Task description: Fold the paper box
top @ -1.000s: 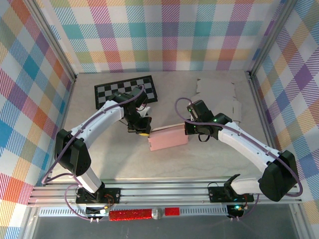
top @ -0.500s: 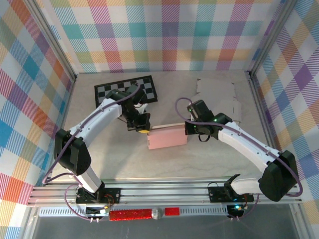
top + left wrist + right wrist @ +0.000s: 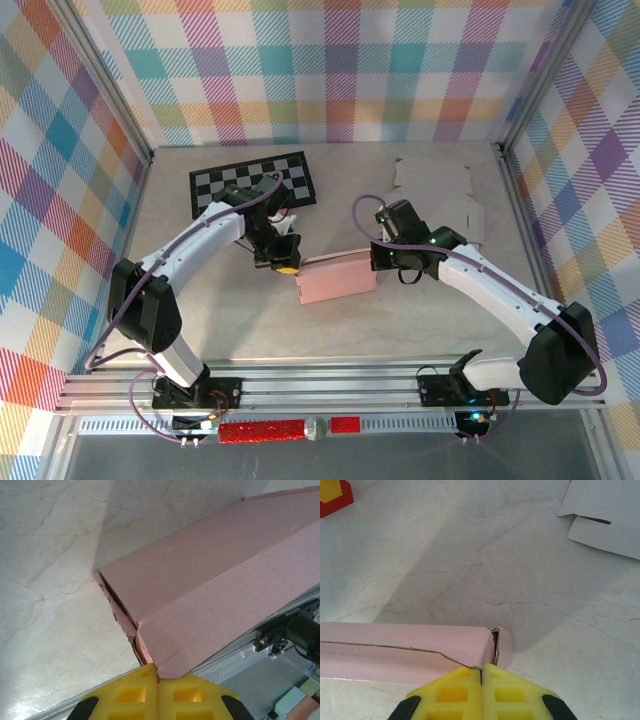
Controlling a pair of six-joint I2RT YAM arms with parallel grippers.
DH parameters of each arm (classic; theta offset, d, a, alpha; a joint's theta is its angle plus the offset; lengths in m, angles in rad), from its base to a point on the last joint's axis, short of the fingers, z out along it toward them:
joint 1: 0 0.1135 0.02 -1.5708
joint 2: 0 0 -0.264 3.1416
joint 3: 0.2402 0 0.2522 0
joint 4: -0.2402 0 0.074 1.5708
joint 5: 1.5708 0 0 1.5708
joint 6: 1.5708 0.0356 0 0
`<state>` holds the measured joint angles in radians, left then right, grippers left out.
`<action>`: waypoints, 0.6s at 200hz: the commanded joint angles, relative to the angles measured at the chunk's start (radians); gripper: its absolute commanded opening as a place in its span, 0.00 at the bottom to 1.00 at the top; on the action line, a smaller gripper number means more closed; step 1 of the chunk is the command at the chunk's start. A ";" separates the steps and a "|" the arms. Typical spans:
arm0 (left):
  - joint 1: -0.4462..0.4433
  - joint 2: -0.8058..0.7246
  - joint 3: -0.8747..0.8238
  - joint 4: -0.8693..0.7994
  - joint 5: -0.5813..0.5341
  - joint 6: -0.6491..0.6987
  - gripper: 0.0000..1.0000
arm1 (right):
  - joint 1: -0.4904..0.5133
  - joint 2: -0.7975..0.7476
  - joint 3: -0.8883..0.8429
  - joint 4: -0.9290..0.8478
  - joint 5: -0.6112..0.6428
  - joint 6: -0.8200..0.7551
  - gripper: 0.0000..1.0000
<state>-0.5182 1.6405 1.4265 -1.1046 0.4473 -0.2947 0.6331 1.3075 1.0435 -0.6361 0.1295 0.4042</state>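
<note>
The pink paper box (image 3: 337, 280) is held up off the table around the middle, a bit skewed, right between the two arms. From the left wrist the box (image 3: 215, 595) is showing a long crease along its top and a ragged, slightly gaping seam at the end nearest the camera. The left gripper (image 3: 287, 267) is sitting at the box's back-left corner with its yellow jaws pressed fully together. A pink flap corner is touching the tips, but honestly it's hard to tell if any card is actually pinched. The right gripper (image 3: 378, 258) is doing the same at the back-right corner: jaws closed tight, tips holding the top edge where a thin flap line is running into them. Further out, a checkerboard mat (image 3: 252, 181) is lying at the back left and some white cardboard sheets (image 3: 435, 180) at the back right. A red and yellow block (image 3: 332, 495) is peeking in at the right wrist view's corner.
</note>
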 commanded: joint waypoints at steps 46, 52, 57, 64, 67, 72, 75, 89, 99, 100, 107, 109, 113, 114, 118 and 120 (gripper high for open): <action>0.001 -0.067 -0.079 0.055 0.001 0.063 0.00 | 0.000 -0.010 -0.016 -0.029 -0.059 0.013 0.00; -0.002 -0.067 -0.081 0.055 -0.003 0.062 0.00 | 0.001 -0.013 -0.018 -0.031 -0.058 0.016 0.00; -0.006 -0.067 -0.081 0.056 -0.006 0.062 0.00 | 0.000 -0.018 -0.021 -0.034 -0.056 0.021 0.00; -0.013 -0.068 -0.080 0.056 -0.013 0.062 0.00 | 0.001 -0.023 -0.021 -0.038 -0.055 0.031 0.00; -0.016 -0.068 -0.081 0.055 -0.015 0.062 0.00 | 0.001 -0.026 -0.022 -0.042 -0.054 0.035 0.00; -0.020 -0.069 -0.081 0.054 -0.020 0.060 0.00 | 0.001 -0.032 -0.022 -0.047 -0.052 0.043 0.02; -0.023 -0.070 -0.079 0.054 -0.023 0.060 0.00 | 0.001 -0.034 -0.021 -0.050 -0.051 0.047 0.03; -0.032 -0.074 -0.079 0.054 -0.041 0.054 0.00 | 0.000 -0.051 -0.018 -0.071 -0.056 0.080 0.11; -0.039 -0.078 -0.083 0.056 -0.056 0.045 0.00 | 0.000 -0.063 -0.010 -0.090 -0.063 0.117 0.18; -0.040 -0.079 -0.084 0.057 -0.059 0.044 0.00 | 0.000 -0.065 -0.009 -0.091 -0.064 0.122 0.18; -0.042 -0.086 -0.089 0.059 -0.068 0.037 0.00 | 0.000 -0.075 -0.007 -0.100 -0.075 0.155 0.24; -0.043 -0.087 -0.091 0.060 -0.071 0.034 0.00 | 0.000 -0.078 -0.005 -0.104 -0.079 0.166 0.26; -0.044 -0.091 -0.094 0.062 -0.078 0.029 0.00 | 0.000 -0.084 -0.004 -0.109 -0.085 0.191 0.29; -0.045 -0.092 -0.094 0.062 -0.079 0.028 0.00 | 0.000 -0.087 -0.004 -0.109 -0.086 0.197 0.30; -0.047 -0.096 -0.096 0.063 -0.085 0.024 0.00 | 0.000 -0.095 -0.002 -0.116 -0.088 0.225 0.34; -0.048 -0.098 -0.097 0.065 -0.088 0.022 0.00 | 0.000 -0.098 -0.002 -0.121 -0.088 0.241 0.36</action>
<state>-0.5484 1.5776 1.3594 -1.0393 0.4023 -0.2512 0.6331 1.2587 1.0416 -0.6922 0.0883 0.5007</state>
